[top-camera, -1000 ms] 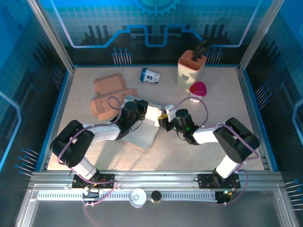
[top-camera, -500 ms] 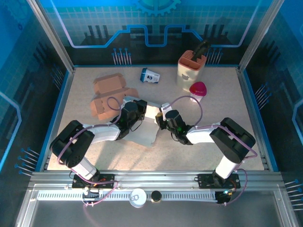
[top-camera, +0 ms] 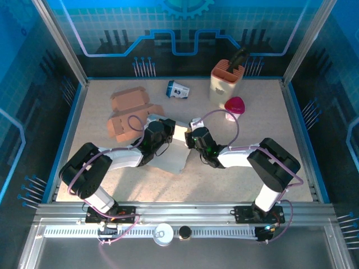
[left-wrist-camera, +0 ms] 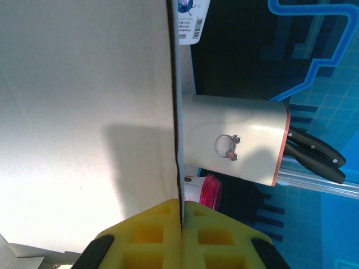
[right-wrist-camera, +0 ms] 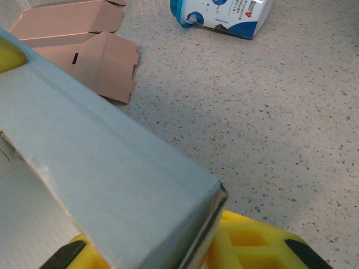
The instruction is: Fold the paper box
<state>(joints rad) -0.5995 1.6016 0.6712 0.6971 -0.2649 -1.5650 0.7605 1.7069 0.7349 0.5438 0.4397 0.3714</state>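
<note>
The paper box is a white, partly folded sheet lying mid-table between the two arms. My left gripper is shut on a thin upright panel of the paper box; the panel's edge runs straight down between the yellow pads of the left gripper. My right gripper meets the box from the right. A grey-white folded flap of the paper box fills the gap of the right gripper, and its creased corner presses on the right pad.
Flat brown cardboard boxes lie at the back left, near the left gripper. A blue-white carton lies at the back centre. A cream knife block and a pink-lidded cup stand at the back right.
My right gripper has shifted a little at the box's right side and its jaws have narrowed onto the flap. The left gripper has kept its hold in place.
</note>
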